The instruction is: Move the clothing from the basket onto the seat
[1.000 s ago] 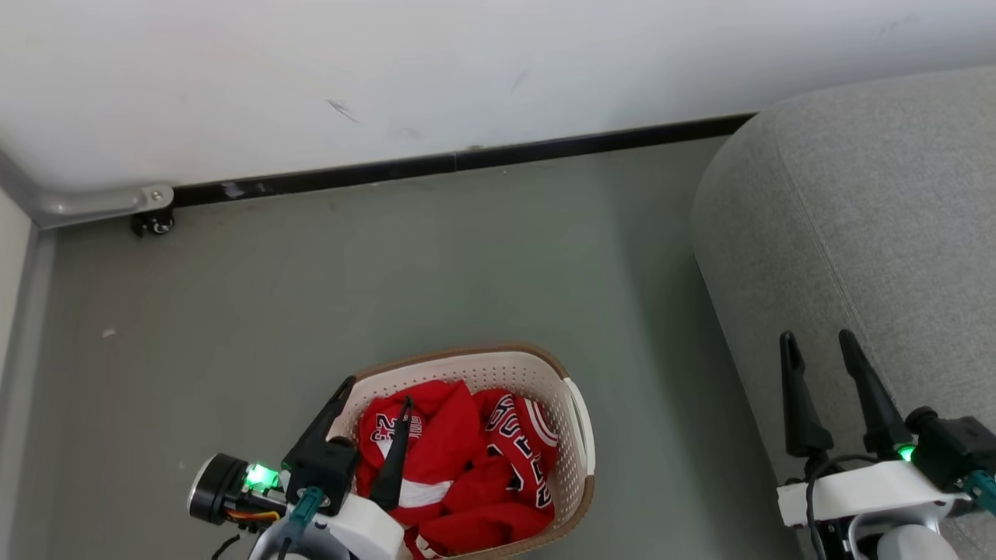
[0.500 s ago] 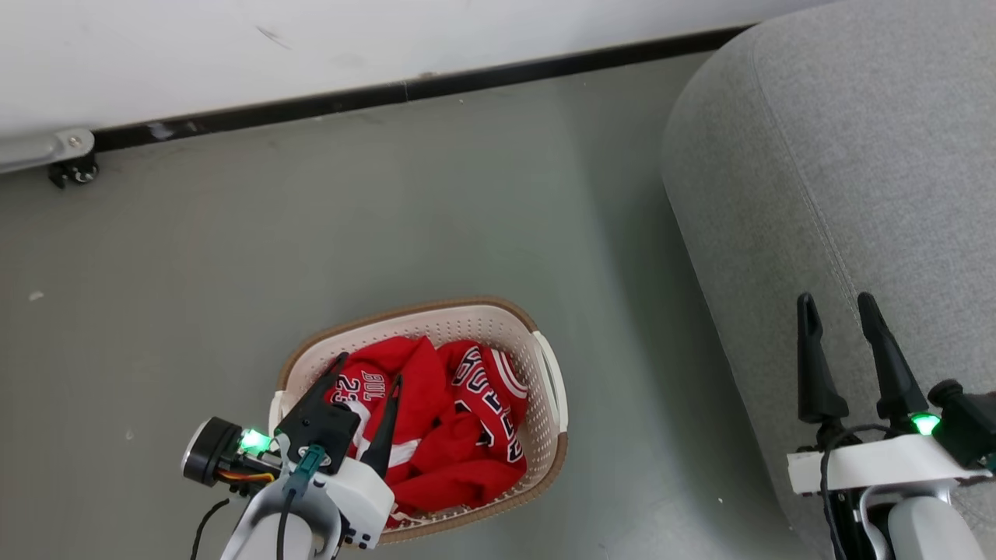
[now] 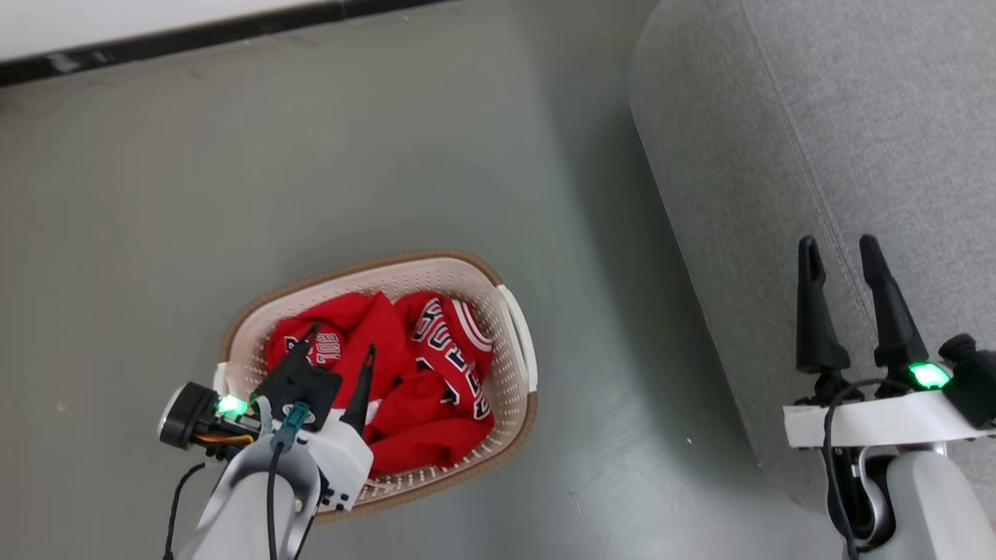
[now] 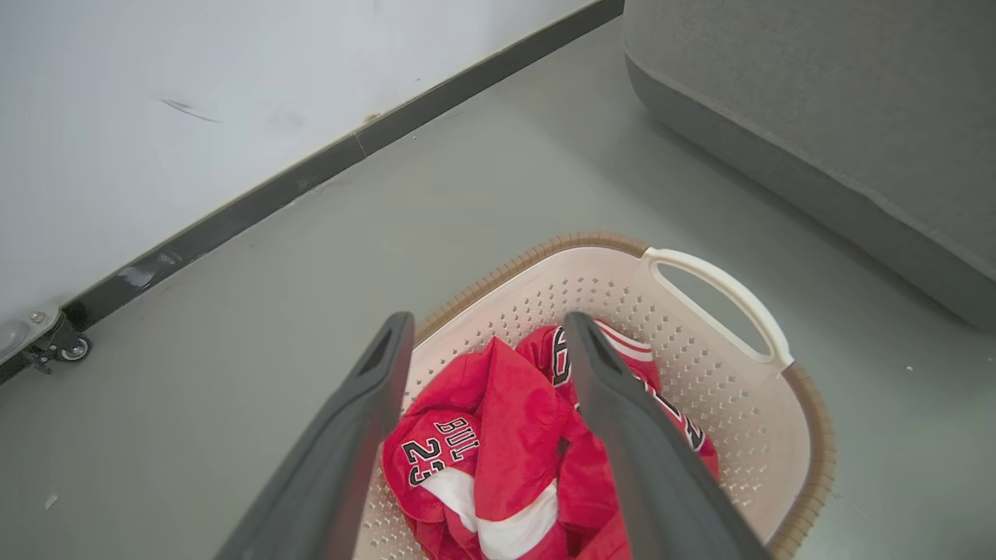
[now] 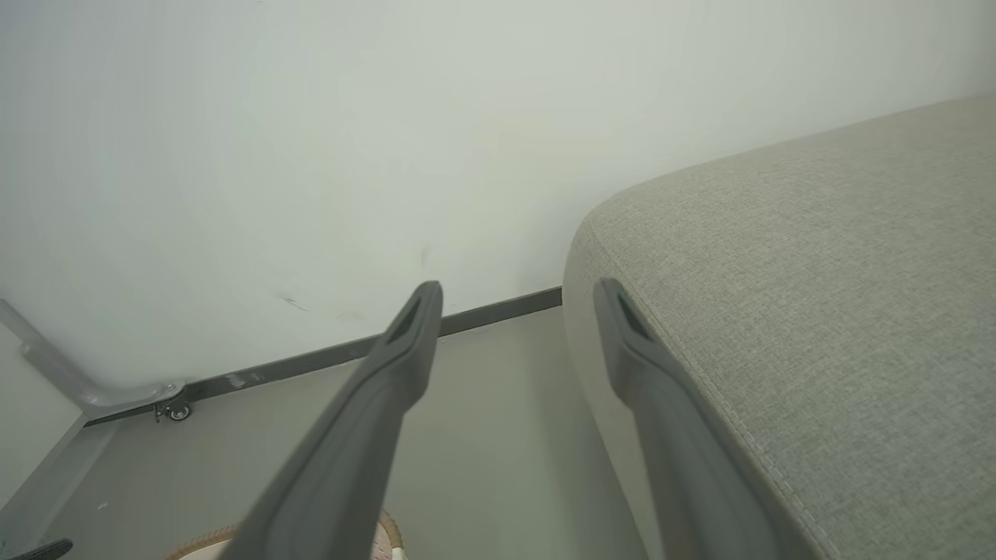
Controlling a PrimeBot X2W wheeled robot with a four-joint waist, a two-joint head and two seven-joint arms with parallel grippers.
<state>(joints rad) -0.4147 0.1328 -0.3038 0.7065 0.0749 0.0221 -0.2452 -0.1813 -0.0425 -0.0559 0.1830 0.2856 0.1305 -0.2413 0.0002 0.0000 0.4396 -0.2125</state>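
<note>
Left gripper (image 3: pixel 341 340) hangs over the basket (image 3: pixel 389 260), fingers spread wide and empty. The clothing (image 3: pixel 436 350) is heaped inside, its bulk toward 4 o'clock from the tips (contact with the cloth: cannot tell). Right gripper (image 3: pixel 838 241), equally spread and holding nothing, hovers above the seat (image 3: pixel 856 117) at 3 o'clock of the basket, so the left arm looks much the nearer for the pick.
</note>
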